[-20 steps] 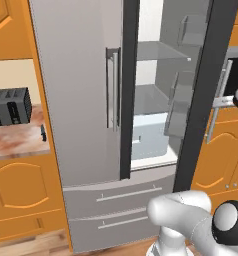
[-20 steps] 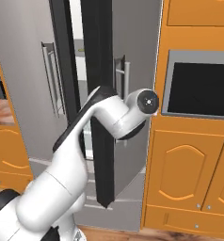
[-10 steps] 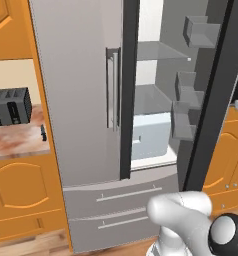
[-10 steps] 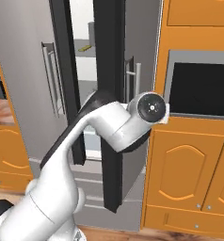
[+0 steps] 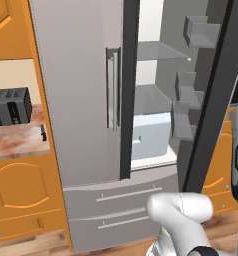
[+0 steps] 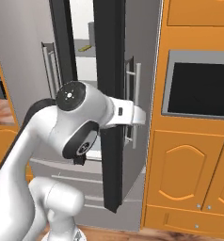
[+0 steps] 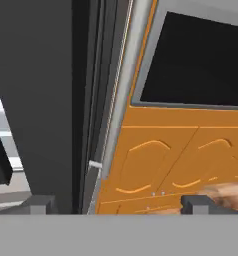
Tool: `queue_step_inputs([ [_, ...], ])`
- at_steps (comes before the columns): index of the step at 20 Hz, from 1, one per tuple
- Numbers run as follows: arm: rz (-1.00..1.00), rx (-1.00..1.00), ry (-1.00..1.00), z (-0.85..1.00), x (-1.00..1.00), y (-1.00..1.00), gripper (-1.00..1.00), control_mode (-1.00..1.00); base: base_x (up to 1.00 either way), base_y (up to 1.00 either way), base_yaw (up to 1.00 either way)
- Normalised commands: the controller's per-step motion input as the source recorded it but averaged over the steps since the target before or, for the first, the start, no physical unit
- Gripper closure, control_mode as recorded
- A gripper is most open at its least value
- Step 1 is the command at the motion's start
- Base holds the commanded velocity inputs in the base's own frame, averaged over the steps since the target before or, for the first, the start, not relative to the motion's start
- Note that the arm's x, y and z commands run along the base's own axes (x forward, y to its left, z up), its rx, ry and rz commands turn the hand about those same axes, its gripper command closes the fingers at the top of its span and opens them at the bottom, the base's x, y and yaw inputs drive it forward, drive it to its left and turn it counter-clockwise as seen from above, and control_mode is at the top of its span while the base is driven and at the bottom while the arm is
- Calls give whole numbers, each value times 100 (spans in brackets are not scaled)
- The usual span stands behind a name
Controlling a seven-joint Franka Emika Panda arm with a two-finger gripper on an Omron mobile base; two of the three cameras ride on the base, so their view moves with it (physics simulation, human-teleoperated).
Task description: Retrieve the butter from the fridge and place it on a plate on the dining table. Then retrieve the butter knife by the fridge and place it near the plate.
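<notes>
The fridge (image 5: 86, 100) has its left door shut and its right door (image 6: 111, 94) swung wide open. On an upper shelf inside lies a tiny yellow block, the butter (image 6: 84, 48). My gripper (image 7: 119, 205) is open, fingertips far apart, nothing between them. It sits at the outer face of the open door, with the steel handle bar (image 7: 128, 75) just ahead. A small dark sliver, seemingly the butter knife (image 5: 43, 132), rests on the counter beside the fridge. The plate and the dining table are out of view.
A black toaster (image 5: 10, 106) stands on the marbled counter (image 5: 16, 145) left of the fridge. Right of the fridge is a black oven window (image 6: 198, 89) set in orange cabinets (image 6: 189, 174). Door bins (image 5: 188, 107) jut from the open door; two drawers (image 5: 116, 200) lie below.
The right fridge door has swung further open. My fingers have spread apart and let go of the door handle. The arm has swung back to the left.
</notes>
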Motion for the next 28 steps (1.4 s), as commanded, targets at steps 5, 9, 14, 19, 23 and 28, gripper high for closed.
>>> queue_step_inputs([
  [5, -7, -63, 36, 7, -3, 100, -100, -100, 0, 0, 0],
  [9, -18, -61, 44, 0, 3, 96, -100, -100, 0, 0, 0],
  [14, -18, -38, 19, -6, 17, 55, -100, -100, 0, 0, 0],
  [19, -9, -26, 12, -5, 36, 33, -100, -100, 0, 0, 0],
  [23, 1, -20, 23, -26, 5, 25, -100, -100, 0, 0, 0],
  [28, 6, -9, 21, -27, 1, 3, -100, -100, 0, 0, 0],
])
